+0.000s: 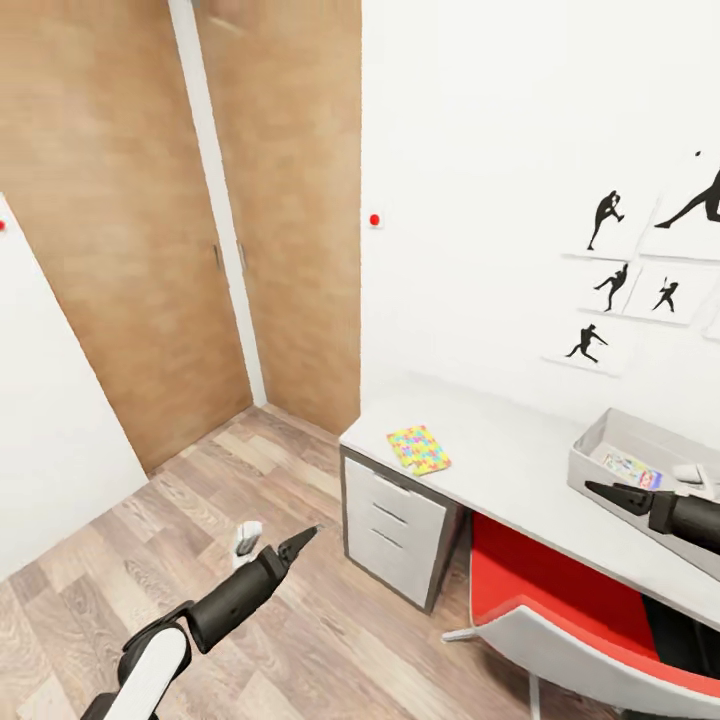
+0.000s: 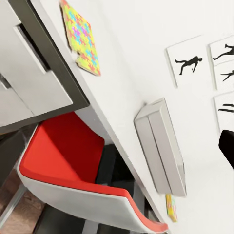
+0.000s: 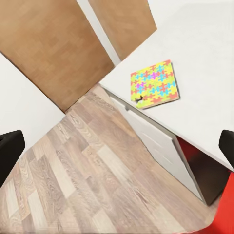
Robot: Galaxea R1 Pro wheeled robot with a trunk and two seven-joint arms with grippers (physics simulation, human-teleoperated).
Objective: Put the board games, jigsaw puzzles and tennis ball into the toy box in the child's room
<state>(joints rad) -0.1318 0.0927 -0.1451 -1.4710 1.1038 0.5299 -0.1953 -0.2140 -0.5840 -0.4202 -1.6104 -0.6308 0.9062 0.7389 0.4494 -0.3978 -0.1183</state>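
One jigsaw puzzle (image 1: pixel 418 449) lies flat near the left end of the light grey table (image 1: pixel 520 470), above the white drawers. It shows again in the right wrist view (image 3: pixel 154 85). The toy box (image 1: pixel 640 450) stands at the right on the table, with a colourful board game (image 1: pixel 632 467) lying inside. A second jigsaw puzzle (image 2: pixel 170 207) peeks out past the toy box (image 2: pixel 161 146). My right gripper (image 1: pixel 607 491) hovers open and empty at the box's front rim. Over the floor, left of the drawers, my left gripper (image 1: pixel 297 545) is empty, one finger (image 2: pixel 227 146) at the picture's edge.
A red and white chair (image 1: pixel 570 610) is tucked under the table. Wooden wardrobe doors (image 1: pixel 130 230) and a white panel (image 1: pixel 50 420) stand to the left over wood-plank floor (image 1: pixel 200 520). Baseball silhouette pictures (image 1: pixel 620 290) hang on the wall.
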